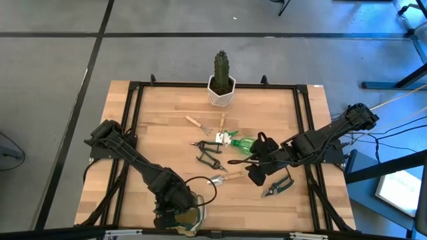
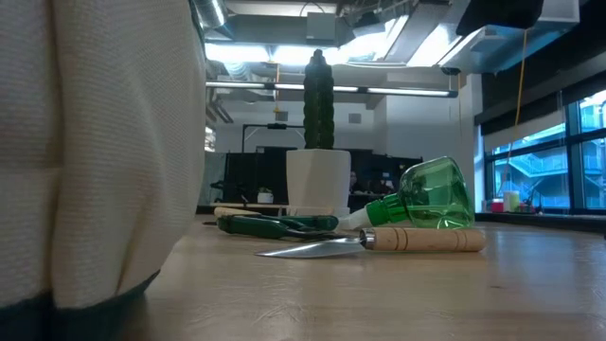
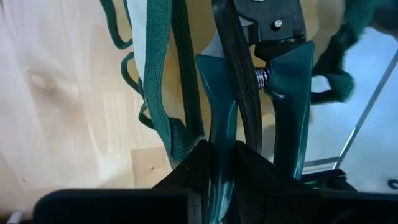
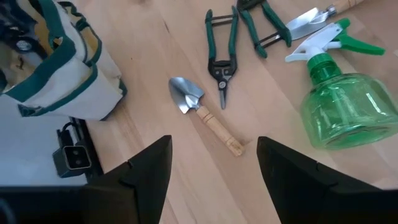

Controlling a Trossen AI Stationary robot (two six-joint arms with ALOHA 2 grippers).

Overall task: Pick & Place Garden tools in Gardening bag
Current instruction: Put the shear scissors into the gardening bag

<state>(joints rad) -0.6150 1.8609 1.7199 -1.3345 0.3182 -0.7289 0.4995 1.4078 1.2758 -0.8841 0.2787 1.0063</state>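
shears [image 3: 273, 93]: clenched by left gripper [image 3: 217, 168] over bag [image 4: 56, 68]
right gripper [image 4: 211, 168]: released, above trowel [image 4: 202, 115]

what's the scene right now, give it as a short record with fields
left gripper: at the table's near edge over the gardening bag, shut on green-handled shears
right gripper: open, empty, hovering above the wooden-handled trowel
sprayer: lying on its side mid-table
loose shears: two pairs beside the trowel, another near the table's right edge
small fork: toward the cactus
cactus: upright in its white pot at the far edge
bag contents: cannot tell
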